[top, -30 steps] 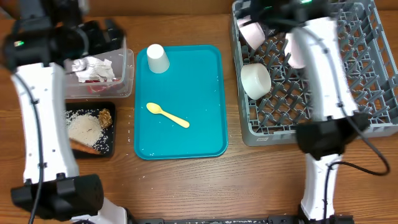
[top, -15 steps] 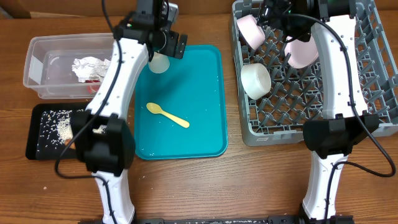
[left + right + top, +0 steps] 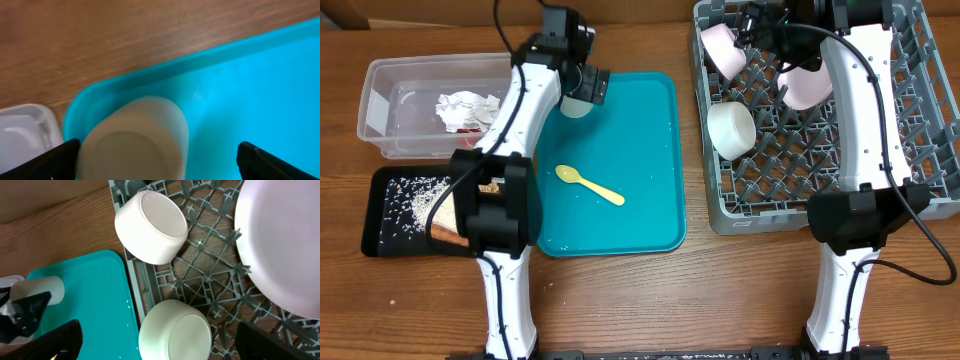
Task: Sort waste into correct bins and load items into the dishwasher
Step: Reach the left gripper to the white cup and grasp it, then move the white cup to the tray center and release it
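Note:
A small white cup (image 3: 573, 105) stands upside down in the far left corner of the teal tray (image 3: 640, 210). My left gripper (image 3: 586, 87) is open around it. In the left wrist view the cup (image 3: 134, 142) sits between the jaws, close to the left finger (image 3: 60, 159). A yellow spoon (image 3: 588, 185) lies on the tray. My right gripper (image 3: 760, 30) is open and empty over the grey rack (image 3: 890, 160), which holds two white bowls (image 3: 150, 227) (image 3: 175, 332) and a pale plate (image 3: 285, 245).
The clear tub (image 3: 370, 100) at the far left holds a crumpled napkin (image 3: 465, 104) and a red wrapper (image 3: 470, 128). The black tray (image 3: 375, 228) in front of it holds rice (image 3: 420, 200) and a carrot piece (image 3: 445, 232).
My left gripper has moved from over the clear tub to the cup and now straddles it. The tub and black tray are more in view than a second ago. The right gripper has barely moved.

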